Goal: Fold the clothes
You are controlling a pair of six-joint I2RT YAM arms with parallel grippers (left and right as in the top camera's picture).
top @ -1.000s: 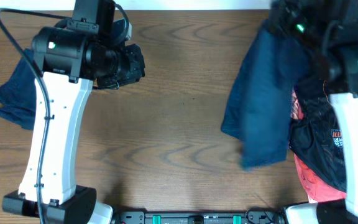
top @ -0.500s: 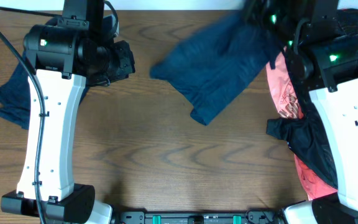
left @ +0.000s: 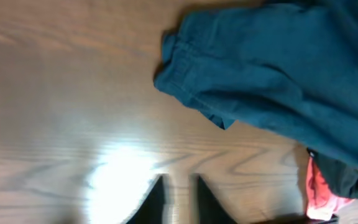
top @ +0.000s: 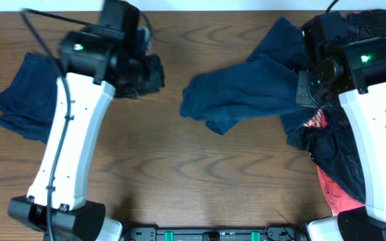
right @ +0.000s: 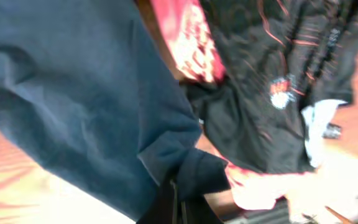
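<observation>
Now: the navy garment (top: 240, 100) hangs from the raised right claw, its lower part on the counter (top: 179, 174), right of centre. One rumpled corner points left, and a tail of cloth runs up toward the far edge beside the right arm. In the left wrist view its hemmed edge rests on the wood, with the seam lines showing.

The right-hand end of the cloth is gathered at the right claw (top: 305, 90). In the right wrist view the two dark fingers (right: 161, 211) sit pressed together with a fold of the navy cloth pinched between them, so the claw is clamped on the garment.

Touching the garment's right edge is a heap by the right arm.
- The black orange-swirl piece (top: 337, 157) sits on top, partly tucked under the navy cloth. A small printed badge and a pale label show on it in the right wrist view.
- The salmon-pink piece (top: 334, 194) shows from under the black one toward the near right corner, and again as a reddish patch where the black meets the navy.

Well apart, near the left edge of the counter, lies a second navy piece (top: 22, 100), loosely spread, its right side hidden by the left arm in the overhead view.

The left claw (top: 151, 72) is over bare wood between the two navy pieces, toward the far side. Its fingertips (left: 156, 200) stand apart with nothing between them, and only wood grain and a bright glare show below. It is clear of the navy garment's left corner.
</observation>
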